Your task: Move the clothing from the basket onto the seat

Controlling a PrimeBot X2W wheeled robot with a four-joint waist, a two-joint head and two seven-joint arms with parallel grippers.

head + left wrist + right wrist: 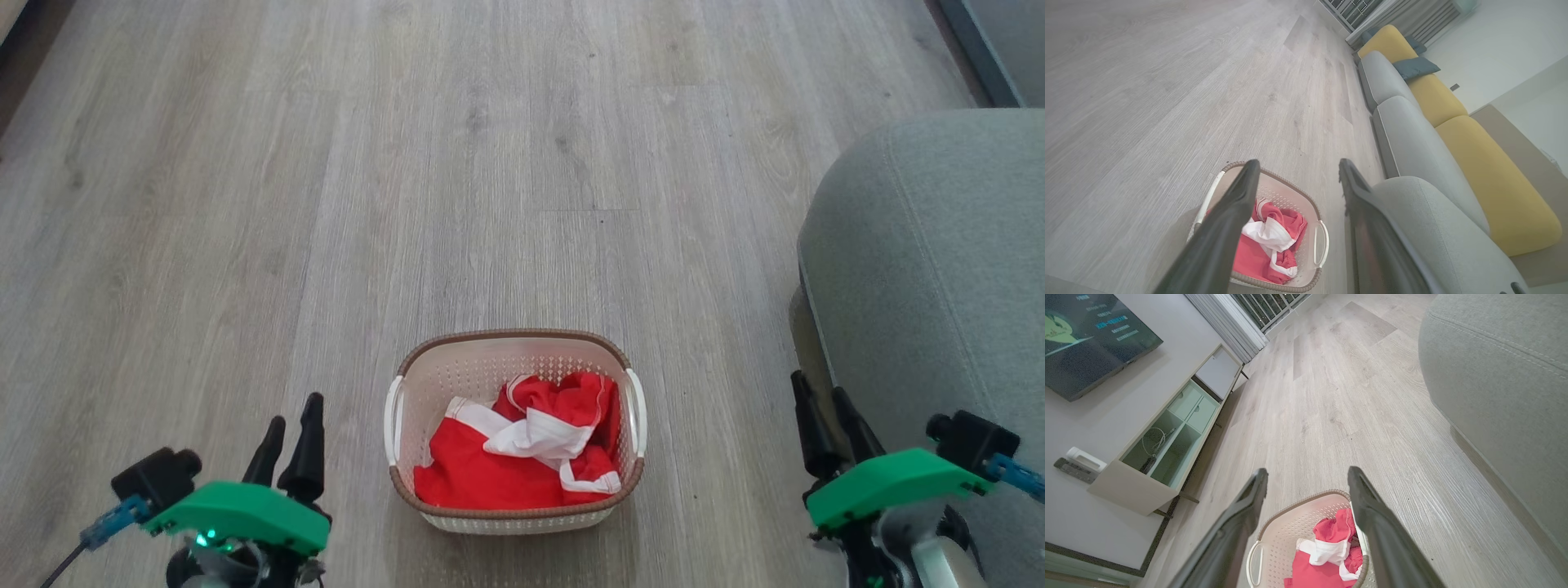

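The cream basket (424, 384) with a brown rim stands on the wood floor at the lower middle of the head view. Red clothing (522, 457) with white trim lies crumpled inside it. The grey seat (939, 261) rises at the right. My left gripper (290, 416) hovers open to the left of the basket, nothing between its fingers. My right gripper (820, 396) is open too, between the basket and the seat. The left wrist view looks past my left gripper (1296, 167) at the basket (1321, 245) and clothing (1269, 241). The right wrist view looks past my right gripper (1306, 475) at both (1290, 531) (1331, 547).
A long sofa (1412, 134) with grey seat cushions and yellow back cushions (1490, 179) runs along the wall. A TV cabinet (1167, 445) and a screen (1090, 335) line the opposite wall. Open wood floor (490, 163) stretches ahead of the basket.
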